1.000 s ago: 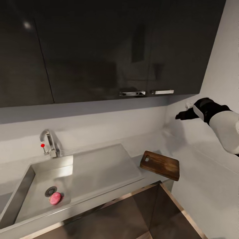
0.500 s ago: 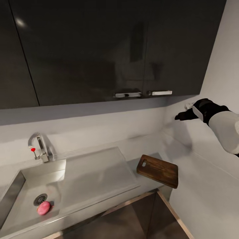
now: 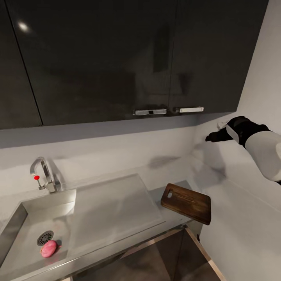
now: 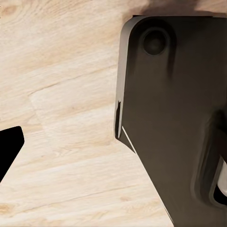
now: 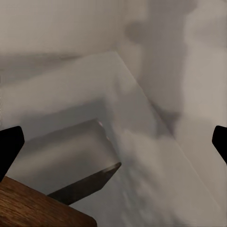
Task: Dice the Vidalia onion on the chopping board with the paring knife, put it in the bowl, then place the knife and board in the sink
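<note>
Smooth grey worktop [image 3: 164, 168] under my glossy dark cupboards [image 3: 117, 58], small pinkish-red round onion [image 3: 48, 248] in the rectangular steel sink [image 3: 23, 212] beside its drain, thin brown wood-grain board [image 3: 186, 203] overhanging the edge, my right hand [image 3: 214, 136] raised near the wall, grip I cannot tell, left hand [image 4: 9, 150] over pale plank floor [image 4: 66, 104], fingers parted.

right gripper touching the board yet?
Apart. Head view: the right gripper is raised by the wall, well above the board lying on the countertop, with bare wall between them.

Kitchen; steel sink [image 3: 23, 212] with faucet [image 3: 41, 173]; grey countertop [image 3: 171, 171]; dark wall cabinets [image 3: 117, 58]; chopping board [image 3: 186, 203].
</note>
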